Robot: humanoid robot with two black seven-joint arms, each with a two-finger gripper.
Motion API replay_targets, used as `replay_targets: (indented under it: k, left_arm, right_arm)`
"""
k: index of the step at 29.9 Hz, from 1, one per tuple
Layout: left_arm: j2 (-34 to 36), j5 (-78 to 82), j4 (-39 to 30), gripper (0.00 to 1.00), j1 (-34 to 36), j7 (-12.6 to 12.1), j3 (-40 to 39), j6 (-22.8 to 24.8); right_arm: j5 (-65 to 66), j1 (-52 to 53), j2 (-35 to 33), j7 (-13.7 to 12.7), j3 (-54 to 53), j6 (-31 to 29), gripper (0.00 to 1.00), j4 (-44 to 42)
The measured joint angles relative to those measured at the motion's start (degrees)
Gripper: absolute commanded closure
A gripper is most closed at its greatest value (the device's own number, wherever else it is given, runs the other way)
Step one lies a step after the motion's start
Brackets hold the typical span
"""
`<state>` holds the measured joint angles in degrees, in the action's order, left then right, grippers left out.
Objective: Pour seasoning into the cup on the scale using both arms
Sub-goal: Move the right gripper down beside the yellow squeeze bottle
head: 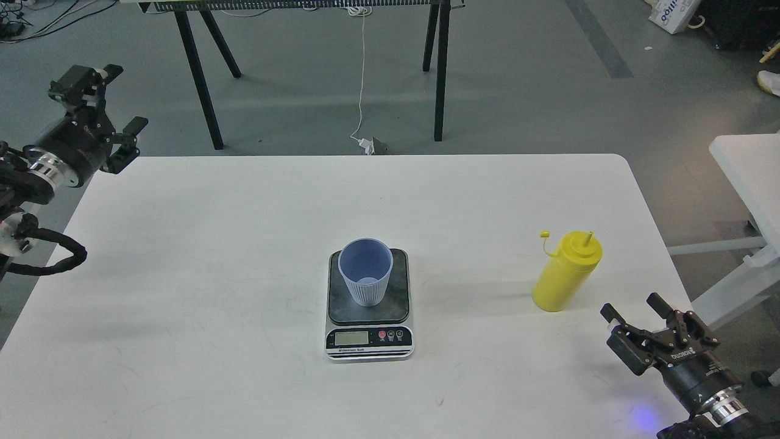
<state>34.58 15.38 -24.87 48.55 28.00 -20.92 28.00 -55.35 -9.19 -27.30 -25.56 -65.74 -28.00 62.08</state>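
Note:
The light blue ribbed cup (365, 271) stands upright on the dark platform of the scale (369, 339) at the table's middle front. The yellow squeeze bottle of seasoning (566, 271) stands upright on the table's right side, cap off and hanging by its tether. My right gripper (634, 308) is open and empty, low at the table's front right corner, below and right of the bottle, apart from it. My left gripper (109, 97) is open and empty, off the table's back left corner, far from the cup.
The white table (244, 213) has a rounded back right corner. A black-legged bench (207, 79) stands on the grey floor behind it, with a white cable (363, 79) hanging down. A second white table edge (746, 164) is at the right.

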Motion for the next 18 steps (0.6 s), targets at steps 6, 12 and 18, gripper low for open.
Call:
replay_targets:
  k: [6,12,18]
  left_arm:
    - [-0.04,0.02,-0.01,0.01,-0.30,0.00,0.00,0.00]
    - [-0.05,0.02,0.00,0.01,-0.89,0.00,0.00,0.00]
    - [-0.04,0.02,0.00,0.01,-0.99,0.00,0.00,0.00]
  right_arm:
    - [2.44,4.97,3.19,0.00,2.13,0.00,0.02,-6.18]
    - [4.22,7.12,6.00,0.03,2.78,0.00,0.02,-9.14]
    - [5.04,9.85,8.26,0.37,4.72,0.00,0.02,-11.92]
